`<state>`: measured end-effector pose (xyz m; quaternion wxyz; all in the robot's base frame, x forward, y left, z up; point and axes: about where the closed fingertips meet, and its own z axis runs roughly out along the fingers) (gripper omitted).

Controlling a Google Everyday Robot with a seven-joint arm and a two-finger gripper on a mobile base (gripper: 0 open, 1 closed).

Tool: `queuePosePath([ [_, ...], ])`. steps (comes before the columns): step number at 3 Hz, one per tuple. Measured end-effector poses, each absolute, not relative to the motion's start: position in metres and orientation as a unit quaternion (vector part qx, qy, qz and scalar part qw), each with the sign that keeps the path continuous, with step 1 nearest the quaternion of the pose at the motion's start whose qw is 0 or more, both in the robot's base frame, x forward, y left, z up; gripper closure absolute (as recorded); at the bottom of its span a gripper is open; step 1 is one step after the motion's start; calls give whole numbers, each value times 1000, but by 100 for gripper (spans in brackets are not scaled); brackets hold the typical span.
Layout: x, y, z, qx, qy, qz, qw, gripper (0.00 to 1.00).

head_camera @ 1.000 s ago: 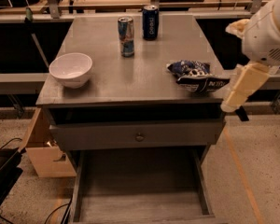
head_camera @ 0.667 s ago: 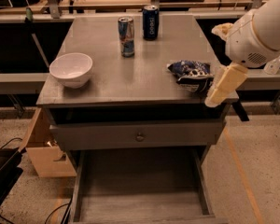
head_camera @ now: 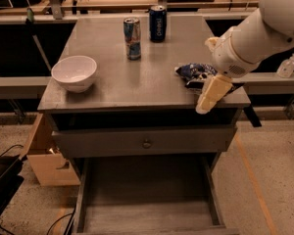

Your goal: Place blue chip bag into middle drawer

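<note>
The blue chip bag (head_camera: 195,72) lies crinkled on the grey cabinet top (head_camera: 137,82), near its right front corner. My gripper (head_camera: 209,94) hangs from the white arm (head_camera: 250,38) that comes in from the upper right. It points down and left, just in front of the bag's right end, and covers part of it. The middle drawer (head_camera: 147,214) is pulled out below, its worn grey floor showing with nothing in it.
A white bowl (head_camera: 74,72) sits at the top's left front. Two cans (head_camera: 133,38) (head_camera: 158,23) stand at the back. A drawer front with a round knob (head_camera: 146,143) is closed. A cardboard box (head_camera: 44,155) is on the floor at left. A bottle (head_camera: 287,66) stands on the right ledge.
The arm has swung left, bringing my gripper from beyond the cabinet's right edge to over its right front corner, above the chip bag. The bag has not visibly moved.
</note>
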<state>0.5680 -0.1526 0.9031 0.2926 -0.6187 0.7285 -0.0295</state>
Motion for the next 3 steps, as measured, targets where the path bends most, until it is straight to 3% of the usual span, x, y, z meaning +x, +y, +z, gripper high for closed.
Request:
queuePosePath([
  [1, 578, -149, 886, -618, 738, -49, 268, 18],
  [2, 584, -147, 875, -615, 746, -68, 247, 50],
  [3, 583, -147, 876, -616, 745, -67, 248, 73],
])
